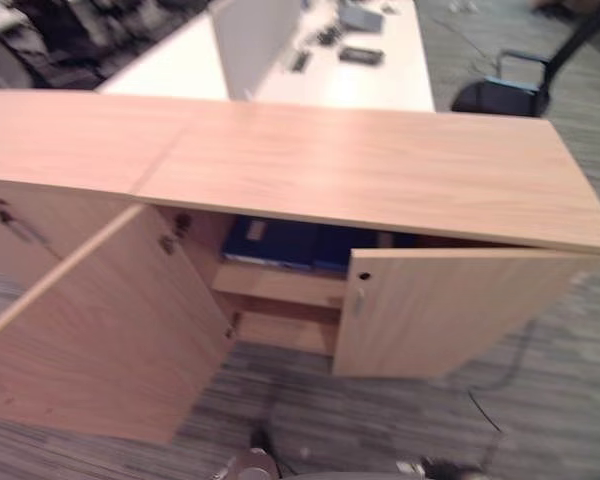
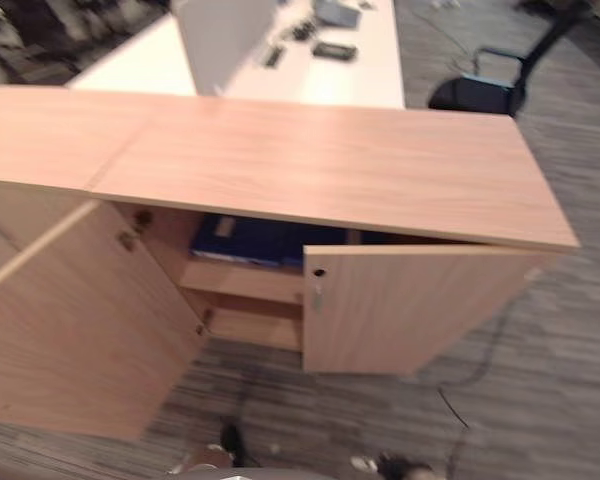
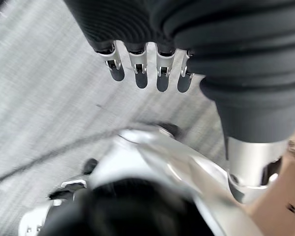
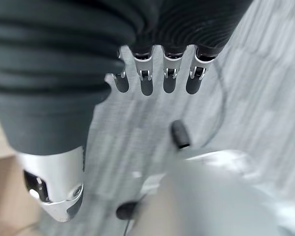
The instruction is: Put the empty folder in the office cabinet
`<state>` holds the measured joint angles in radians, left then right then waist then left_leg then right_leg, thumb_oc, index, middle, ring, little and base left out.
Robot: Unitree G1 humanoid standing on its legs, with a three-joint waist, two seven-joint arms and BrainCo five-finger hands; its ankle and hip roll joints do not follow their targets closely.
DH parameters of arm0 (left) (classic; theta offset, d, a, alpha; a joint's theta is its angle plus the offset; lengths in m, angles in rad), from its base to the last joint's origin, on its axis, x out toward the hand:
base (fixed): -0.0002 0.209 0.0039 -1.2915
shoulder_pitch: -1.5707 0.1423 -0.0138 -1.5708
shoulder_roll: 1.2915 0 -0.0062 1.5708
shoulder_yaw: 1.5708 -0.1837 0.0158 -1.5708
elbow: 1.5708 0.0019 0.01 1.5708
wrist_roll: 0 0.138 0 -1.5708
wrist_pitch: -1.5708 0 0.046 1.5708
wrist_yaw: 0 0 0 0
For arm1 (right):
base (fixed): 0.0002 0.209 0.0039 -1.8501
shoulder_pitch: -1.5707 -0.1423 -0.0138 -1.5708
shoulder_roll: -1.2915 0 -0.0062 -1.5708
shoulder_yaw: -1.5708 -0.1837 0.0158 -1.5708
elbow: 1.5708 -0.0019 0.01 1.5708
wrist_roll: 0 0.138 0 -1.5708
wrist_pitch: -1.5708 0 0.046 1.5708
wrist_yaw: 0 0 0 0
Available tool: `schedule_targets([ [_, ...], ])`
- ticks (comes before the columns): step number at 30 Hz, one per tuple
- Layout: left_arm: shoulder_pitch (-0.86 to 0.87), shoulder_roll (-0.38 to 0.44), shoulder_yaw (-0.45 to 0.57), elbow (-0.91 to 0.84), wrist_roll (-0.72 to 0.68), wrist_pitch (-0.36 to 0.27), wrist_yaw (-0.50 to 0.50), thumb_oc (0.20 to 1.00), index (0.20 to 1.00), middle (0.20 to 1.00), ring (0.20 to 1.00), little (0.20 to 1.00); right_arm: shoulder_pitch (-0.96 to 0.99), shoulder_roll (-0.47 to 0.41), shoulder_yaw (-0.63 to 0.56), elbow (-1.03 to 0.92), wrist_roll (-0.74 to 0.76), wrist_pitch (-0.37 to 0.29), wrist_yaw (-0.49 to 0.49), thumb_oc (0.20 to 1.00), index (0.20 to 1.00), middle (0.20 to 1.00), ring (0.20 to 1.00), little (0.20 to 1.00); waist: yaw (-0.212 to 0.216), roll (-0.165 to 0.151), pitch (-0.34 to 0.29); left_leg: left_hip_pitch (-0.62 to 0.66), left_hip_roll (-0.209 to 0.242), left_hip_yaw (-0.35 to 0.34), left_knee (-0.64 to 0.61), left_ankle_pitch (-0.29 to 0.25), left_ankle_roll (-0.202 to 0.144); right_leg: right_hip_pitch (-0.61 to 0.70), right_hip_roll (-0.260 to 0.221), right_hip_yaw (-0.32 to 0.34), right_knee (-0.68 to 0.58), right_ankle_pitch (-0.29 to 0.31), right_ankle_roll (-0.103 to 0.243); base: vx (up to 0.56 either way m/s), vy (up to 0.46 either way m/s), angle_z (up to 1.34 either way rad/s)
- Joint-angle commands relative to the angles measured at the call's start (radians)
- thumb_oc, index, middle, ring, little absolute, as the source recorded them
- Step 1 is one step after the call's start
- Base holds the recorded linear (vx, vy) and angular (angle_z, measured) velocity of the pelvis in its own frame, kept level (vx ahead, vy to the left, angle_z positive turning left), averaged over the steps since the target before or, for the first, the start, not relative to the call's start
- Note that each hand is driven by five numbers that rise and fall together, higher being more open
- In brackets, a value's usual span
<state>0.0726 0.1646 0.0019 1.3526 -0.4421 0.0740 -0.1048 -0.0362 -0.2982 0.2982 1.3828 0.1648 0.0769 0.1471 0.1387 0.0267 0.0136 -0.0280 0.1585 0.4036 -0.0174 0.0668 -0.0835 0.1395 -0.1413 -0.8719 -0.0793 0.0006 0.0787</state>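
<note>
A low wooden office cabinet (image 1: 360,165) stands in front of me with both doors swung out. Its left door (image 1: 100,330) is wide open and its right door (image 1: 440,310) is partly open. A dark blue folder (image 1: 280,243) lies flat on the upper shelf inside, partly hidden behind the right door. My left hand (image 3: 140,69) hangs over the grey carpet with straight fingers and holds nothing. In its own wrist view my right hand (image 4: 146,78) is likewise open and empty above the carpet, away from the cabinet.
Behind the cabinet is a white desk (image 1: 370,75) with a grey partition and small dark items on it. A black office chair (image 1: 510,90) stands at the back right. Grey carpet (image 1: 540,400) stretches in front of the cabinet.
</note>
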Motion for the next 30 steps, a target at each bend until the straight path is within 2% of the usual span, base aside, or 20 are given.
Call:
schedule_targets([
  [1, -0.021, -0.002, -0.02, 0.019, 0.08, -0.005, -0.029, 1.0, 1.0, 1.0, 1.0, 1.0, -0.033, 0.047, -0.052, 0.026, -0.033, 0.015, -0.007, 1.0, 1.0, 1.0, 1.0, 1.0, 0.009, -0.013, -0.018, -0.013, -0.023, -0.081, 0.004, -0.041, 0.004, -0.023, -0.049, 0.071, 0.07, -0.062, 0.003, 0.03, 0.117, 0.35],
  [2, -0.02, -0.002, -0.022, 0.018, 0.08, -0.005, -0.029, 1.0, 1.0, 1.0, 1.0, 1.0, -0.033, 0.046, -0.053, 0.026, -0.034, 0.015, -0.007, 1.0, 1.0, 1.0, 1.0, 1.0, 0.007, -0.013, -0.018, -0.013, -0.025, -0.084, 0.002, -0.04, 0.005, -0.022, -0.051, 0.068, 0.072, -0.062, 0.005, 0.05, 0.181, 0.44],
  [5, -0.023, -0.003, -0.042, 0.004, 0.104, -0.011, -0.035, 1.0, 1.0, 1.0, 1.0, 1.0, -0.027, 0.038, -0.081, 0.023, -0.029, 0.015, -0.011, 1.0, 1.0, 1.0, 1.0, 1.0, 0.011, -0.002, -0.026, -0.007, -0.065, -0.128, -0.015, -0.05, 0.024, -0.006, -0.099, 0.037, 0.098, -0.048, 0.023, 0.06, 0.218, 0.47],
  [6, -0.026, -0.008, -0.059, -0.002, 0.122, -0.016, -0.041, 1.0, 1.0, 1.0, 1.0, 1.0, -0.022, 0.035, -0.096, 0.02, -0.026, 0.013, -0.014, 1.0, 1.0, 1.0, 1.0, 1.0, 0.013, 0.005, -0.034, -0.002, -0.095, -0.159, -0.024, -0.058, 0.037, 0.001, -0.132, 0.017, 0.114, -0.034, 0.039, 0.06, 0.318, 0.79],
  [10, -0.017, -0.015, -0.087, -0.018, 0.155, -0.027, -0.055, 1.0, 1.0, 1.0, 1.0, 1.0, -0.009, 0.036, -0.123, 0.017, -0.012, 0.007, -0.016, 1.0, 1.0, 1.0, 1.0, 1.0, 0.024, 0.016, -0.051, 0.004, -0.169, -0.226, -0.031, -0.083, 0.066, 0.025, -0.21, -0.025, 0.14, 0.011, 0.08, 0.05, 0.283, 0.74],
  [12, -0.014, -0.015, -0.091, -0.02, 0.161, -0.03, -0.057, 1.0, 1.0, 1.0, 1.0, 1.0, -0.006, 0.033, -0.133, 0.013, -0.006, 0.005, -0.015, 1.0, 1.0, 1.0, 1.0, 1.0, 0.026, 0.019, -0.053, 0.006, -0.188, -0.239, -0.027, -0.093, 0.074, 0.034, -0.234, -0.035, 0.156, 0.022, 0.09, 0.06, 0.191, 0.66],
  [14, -0.01, -0.014, -0.091, -0.017, 0.167, -0.031, -0.057, 1.0, 1.0, 1.0, 1.0, 1.0, 0.001, 0.029, -0.158, 0.011, 0.012, 0.004, -0.013, 1.0, 1.0, 1.0, 1.0, 1.0, 0.022, 0.027, -0.055, 0.023, -0.232, -0.273, -0.024, -0.115, 0.094, 0.047, -0.302, -0.041, 0.219, 0.073, 0.118, 0.14, 0.299, 0.65],
  [15, -0.011, -0.008, -0.095, -0.007, 0.167, -0.033, -0.054, 1.0, 1.0, 1.0, 1.0, 1.0, 0.007, 0.026, -0.177, -0.003, 0.034, -0.004, -0.012, 1.0, 1.0, 1.0, 1.0, 1.0, -0.004, 0.034, -0.046, 0.045, -0.267, -0.33, -0.022, -0.127, 0.113, 0.044, -0.359, 0.005, 0.298, 0.146, 0.137, 0.15, 0.276, 0.73],
  [16, -0.011, -0.009, -0.095, -0.006, 0.167, -0.034, -0.054, 1.0, 1.0, 1.0, 1.0, 1.0, 0.007, 0.026, -0.176, -0.004, 0.035, -0.004, -0.013, 1.0, 1.0, 1.0, 1.0, 1.0, -0.007, 0.033, -0.045, 0.047, -0.271, -0.333, -0.022, -0.127, 0.116, 0.045, -0.366, 0.004, 0.306, 0.147, 0.143, 0.09, 0.171, 0.78],
  [17, -0.011, -0.003, -0.097, -0.003, 0.167, -0.038, -0.045, 1.0, 1.0, 1.0, 1.0, 1.0, 0.004, 0.029, -0.175, -0.009, 0.043, -0.009, -0.018, 1.0, 1.0, 1.0, 1.0, 1.0, -0.028, 0.038, -0.033, 0.055, -0.268, -0.359, -0.024, -0.125, 0.118, 0.017, -0.367, 0.081, 0.333, 0.141, 0.124, -0.07, -0.004, 1.18],
  [18, -0.016, 0.012, -0.095, 0.007, 0.166, -0.045, -0.036, 1.0, 1.0, 1.0, 1.0, 1.0, -0.007, 0.036, -0.168, -0.007, 0.063, -0.014, -0.022, 1.0, 1.0, 1.0, 1.0, 1.0, -0.048, 0.047, -0.02, 0.055, -0.252, -0.395, -0.041, -0.108, 0.112, -0.053, -0.318, 0.237, 0.325, 0.068, 0.081, -0.08, -0.032, 0.96],
  [19, -0.017, 0.012, -0.093, 0.008, 0.167, -0.046, -0.036, 1.0, 1.0, 1.0, 1.0, 1.0, -0.008, 0.036, -0.167, -0.006, 0.064, -0.015, -0.022, 1.0, 1.0, 1.0, 1.0, 1.0, -0.043, 0.048, -0.021, 0.054, -0.248, -0.39, -0.044, -0.107, 0.109, -0.061, -0.314, 0.244, 0.328, 0.063, 0.076, -0.07, -0.089, 0.69],
  [22, -0.021, 0.031, -0.083, 0.027, 0.156, -0.055, -0.032, 1.0, 1.0, 1.0, 1.0, 1.0, -0.016, 0.046, -0.161, -0.007, 0.1, -0.026, -0.027, 1.0, 1.0, 1.0, 1.0, 1.0, -0.063, 0.042, 0.0, 0.05, -0.231, -0.459, -0.051, -0.083, 0.1, -0.129, -0.179, 0.426, 0.266, -0.058, 0.043, -0.03, -0.098, 0.37],
  [23, -0.024, 0.031, -0.083, 0.027, 0.156, -0.056, -0.033, 1.0, 1.0, 1.0, 1.0, 1.0, -0.017, 0.046, -0.162, -0.007, 0.101, -0.026, -0.028, 1.0, 1.0, 1.0, 1.0, 1.0, -0.065, 0.044, 0.0, 0.033, -0.233, -0.457, -0.044, -0.068, 0.105, -0.136, -0.18, 0.413, 0.257, -0.035, 0.033, -0.02, -0.108, 0.86],
  [24, -0.033, 0.045, -0.072, 0.038, 0.15, -0.06, -0.033, 1.0, 1.0, 1.0, 1.0, 1.0, -0.02, 0.051, -0.16, -0.003, 0.12, -0.031, -0.035, 1.0, 1.0, 1.0, 1.0, 1.0, -0.07, 0.019, 0.013, 0.034, -0.246, -0.487, -0.042, -0.068, 0.104, -0.14, -0.111, 0.481, 0.194, -0.042, 0.04, 0.0, -0.093, 0.91],
  [25, -0.031, 0.046, -0.063, 0.046, 0.147, -0.059, -0.033, 1.0, 1.0, 1.0, 1.0, 1.0, -0.022, 0.053, -0.162, 0.002, 0.12, -0.028, -0.035, 1.0, 1.0, 1.0, 1.0, 1.0, -0.068, 0.012, 0.012, 0.032, -0.253, -0.494, -0.041, -0.071, 0.1, -0.127, -0.108, 0.474, 0.173, -0.028, 0.051, 0.08, -0.172, 0.52],
  [26, -0.028, 0.048, -0.055, 0.049, 0.143, -0.059, -0.03, 1.0, 1.0, 1.0, 1.0, 1.0, -0.022, 0.053, -0.159, 0.003, 0.122, -0.027, -0.03, 1.0, 1.0, 1.0, 1.0, 1.0, -0.07, 0.008, 0.008, 0.025, -0.248, -0.505, -0.046, -0.067, 0.097, -0.122, -0.092, 0.479, 0.155, -0.032, 0.047, 0.1, -0.2, 0.91],
  [27, -0.026, 0.054, -0.038, 0.054, 0.125, -0.059, -0.026, 1.0, 1.0, 1.0, 1.0, 1.0, -0.021, 0.055, -0.152, 0.007, 0.119, -0.027, -0.03, 1.0, 1.0, 1.0, 1.0, 1.0, -0.071, 0.002, 0.01, 0.025, -0.232, -0.516, -0.052, -0.061, 0.085, -0.126, -0.047, 0.516, 0.135, -0.049, 0.034, 0.11, -0.21, 0.79],
  [30, -0.014, 0.06, -0.025, 0.055, 0.117, -0.061, -0.024, 1.0, 1.0, 1.0, 1.0, 1.0, -0.023, 0.053, -0.153, 0.014, 0.123, -0.028, -0.035, 1.0, 1.0, 1.0, 1.0, 1.0, -0.069, -0.007, 0.001, 0.012, -0.22, -0.523, -0.05, -0.059, 0.074, -0.122, -0.026, 0.509, 0.103, -0.04, 0.029, 0.06, -0.175, 0.15],
])
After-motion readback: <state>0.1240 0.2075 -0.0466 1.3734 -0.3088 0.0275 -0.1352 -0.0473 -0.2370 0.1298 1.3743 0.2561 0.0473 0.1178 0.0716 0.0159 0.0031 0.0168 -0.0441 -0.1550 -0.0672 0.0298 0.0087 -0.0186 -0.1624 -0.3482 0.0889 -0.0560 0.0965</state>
